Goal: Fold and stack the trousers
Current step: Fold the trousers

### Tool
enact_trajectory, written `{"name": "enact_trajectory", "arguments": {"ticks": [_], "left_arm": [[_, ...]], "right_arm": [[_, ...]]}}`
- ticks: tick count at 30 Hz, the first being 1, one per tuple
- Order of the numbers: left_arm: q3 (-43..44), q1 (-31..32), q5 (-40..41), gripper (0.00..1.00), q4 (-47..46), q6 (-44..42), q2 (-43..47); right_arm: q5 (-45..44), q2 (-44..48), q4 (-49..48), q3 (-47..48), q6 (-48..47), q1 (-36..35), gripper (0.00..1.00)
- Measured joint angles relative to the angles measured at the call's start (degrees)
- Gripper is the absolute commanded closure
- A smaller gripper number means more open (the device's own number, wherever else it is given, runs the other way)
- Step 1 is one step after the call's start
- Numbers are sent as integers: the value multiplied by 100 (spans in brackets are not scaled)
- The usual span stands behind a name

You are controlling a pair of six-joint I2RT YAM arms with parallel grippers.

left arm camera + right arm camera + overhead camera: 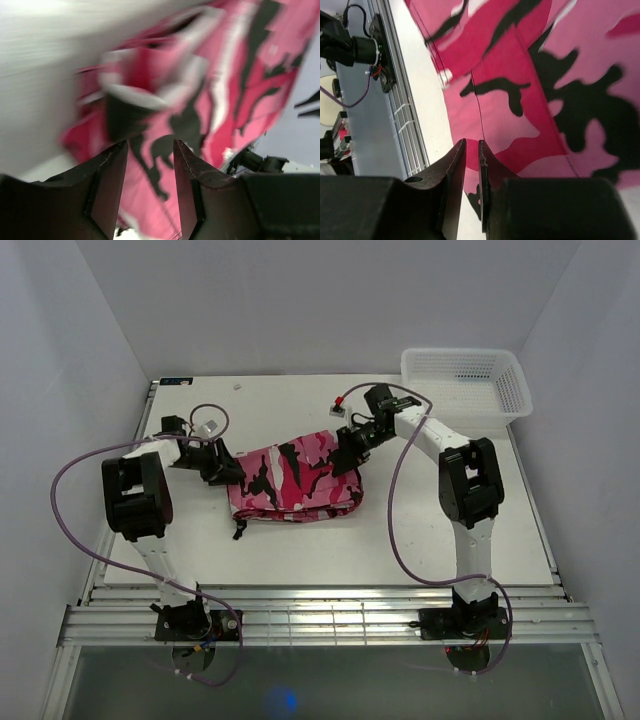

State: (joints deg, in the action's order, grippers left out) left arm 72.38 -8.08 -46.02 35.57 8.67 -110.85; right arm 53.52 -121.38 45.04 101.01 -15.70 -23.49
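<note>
Bracketing the folded pink, black and white camouflage trousers (295,483) in the middle of the white table (450,530)
Their long axis ran left to right between the arms. The left gripper (228,468) was at the left end, jaws apart, cloth just ahead. The right gripper (348,452), jaws nearly together, seemed pinched on the far right corner.

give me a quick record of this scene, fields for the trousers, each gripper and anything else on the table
trousers: pink camo, one pair, roughly folded, mid-table
left gripper: at the trousers' left edge, fingers apart with cloth between them; grip unclear, view blurred
right gripper: at the trousers' far right corner, fingers nearly closed on a thin layer of cloth
basket: white, at the table's far right corner, apart from the trousers
table: white
</note>
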Motion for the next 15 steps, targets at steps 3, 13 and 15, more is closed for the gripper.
{"name": "enact_trajectory", "arguments": {"ticks": [3,13,15], "left_arm": [[37,-358,205,45,199,-195,-326],[938,-341,-393,27,1213,-1550,-109],[984,-328,-684,27,1517,-1836,225]], "right_arm": [[15,-37,-238,-778,-39,-188,80],[273,166,-1215,-2256,520,-302,60],[210,404,-1357,-2273,688,-376,51]]}}
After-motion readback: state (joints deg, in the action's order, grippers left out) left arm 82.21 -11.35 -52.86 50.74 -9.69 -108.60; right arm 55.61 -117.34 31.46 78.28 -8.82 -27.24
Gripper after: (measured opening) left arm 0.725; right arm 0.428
